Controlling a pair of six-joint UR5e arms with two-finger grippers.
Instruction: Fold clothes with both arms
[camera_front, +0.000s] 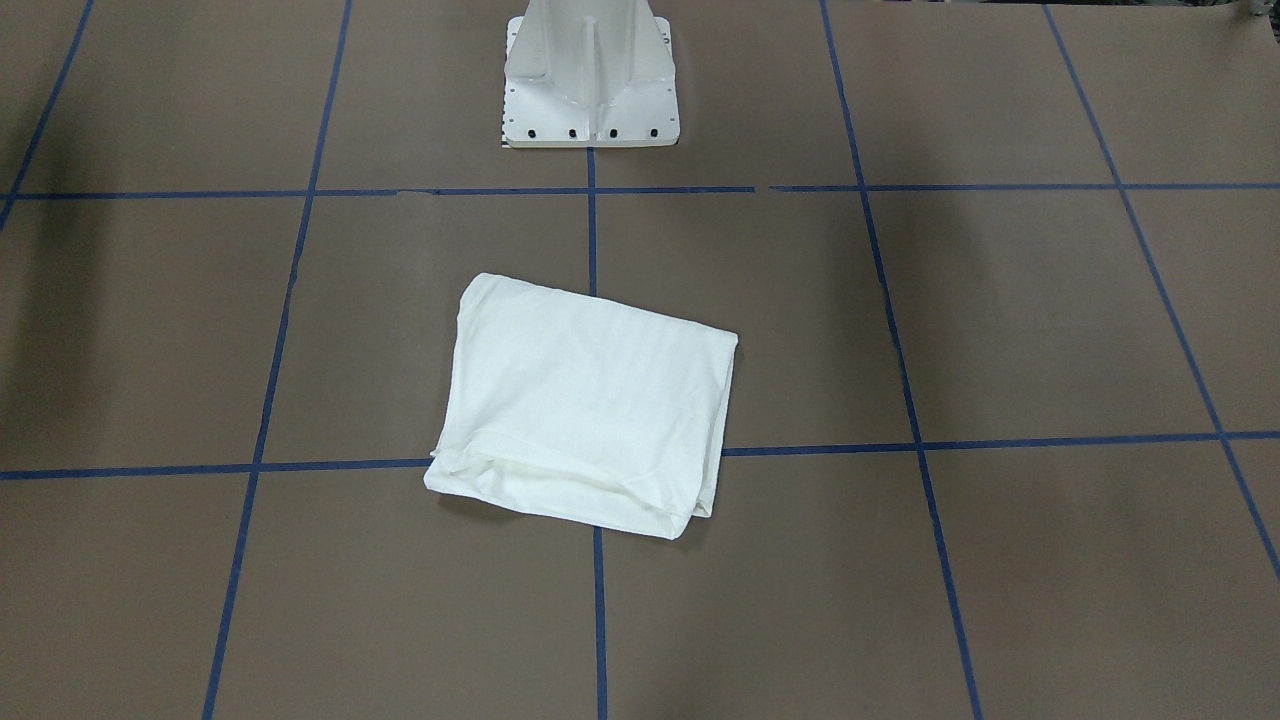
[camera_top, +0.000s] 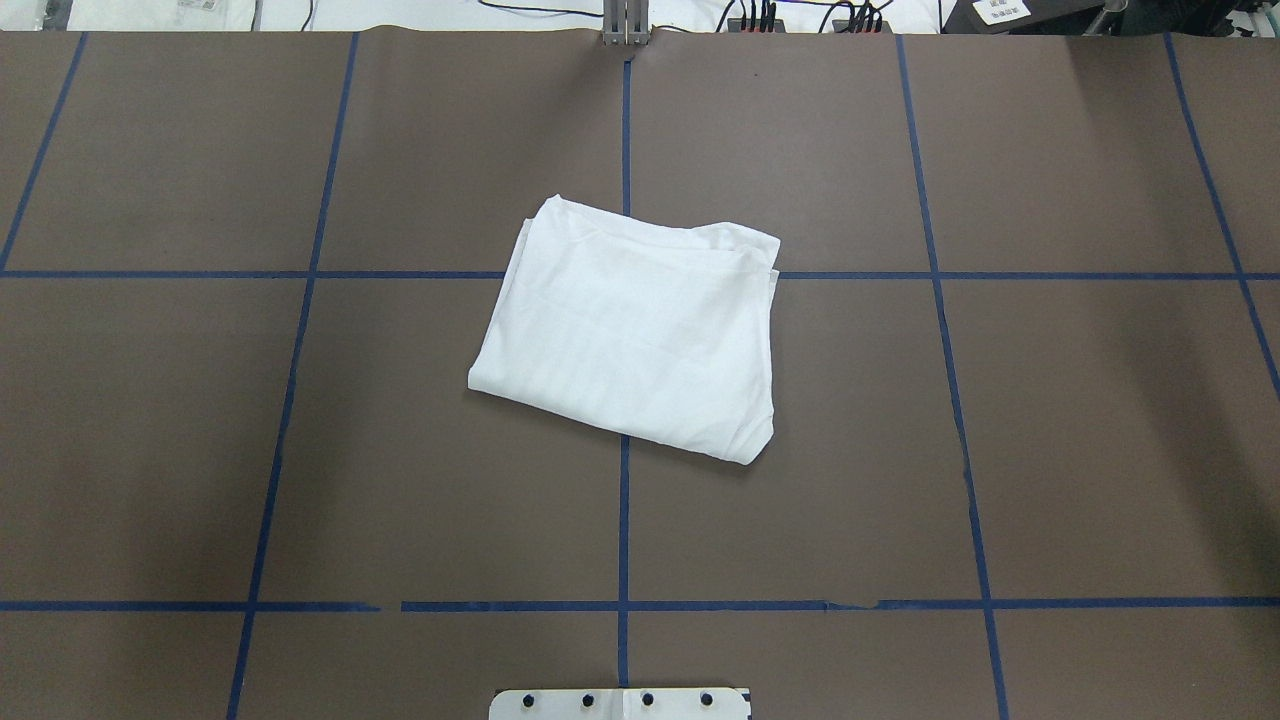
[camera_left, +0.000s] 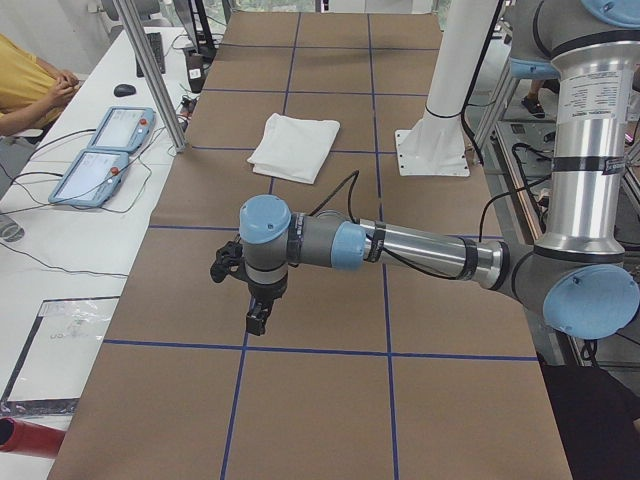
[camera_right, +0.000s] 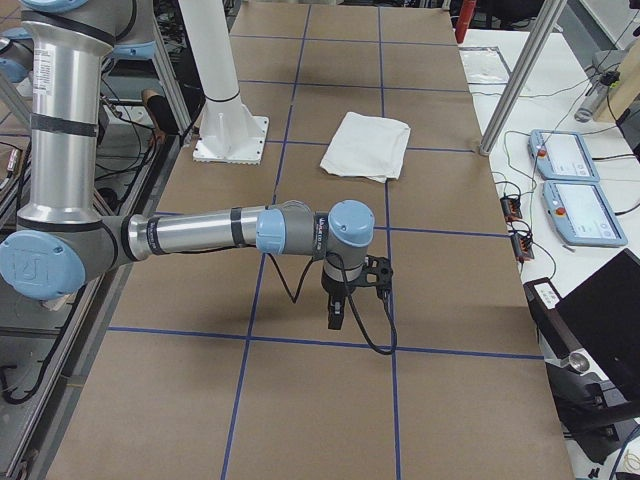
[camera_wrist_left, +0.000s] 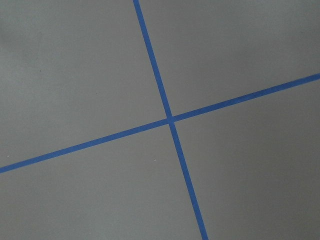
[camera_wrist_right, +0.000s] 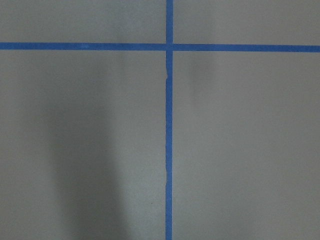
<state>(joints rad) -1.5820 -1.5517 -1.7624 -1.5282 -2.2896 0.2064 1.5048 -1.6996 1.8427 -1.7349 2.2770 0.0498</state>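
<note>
Folded T-shirt (camera_top: 640, 335) lies near the pedestal (camera_front: 590, 80), left arm (camera_left: 400, 250) and right arm (camera_right: 220, 232) well apart; cannot tell jaws' state.

A robotics lab. Wide table (camera_top: 150, 450) papered in brown and gridded with blue tape (camera_top: 623, 520). White pedestal (camera_front: 590, 75) bolted down at top centre of the front-facing view. Jointed left arm (camera_left: 420, 250) stretched across the middle of the left side view. At that view's left, teach pendants (camera_left: 120, 130) on a white bench (camera_left: 70, 230) beside an aluminium post (camera_left: 150, 70). Seated person (camera_left: 25, 85) in its upper left corner. Black cables (camera_top: 860, 15) along the overhead's top edge.
</note>
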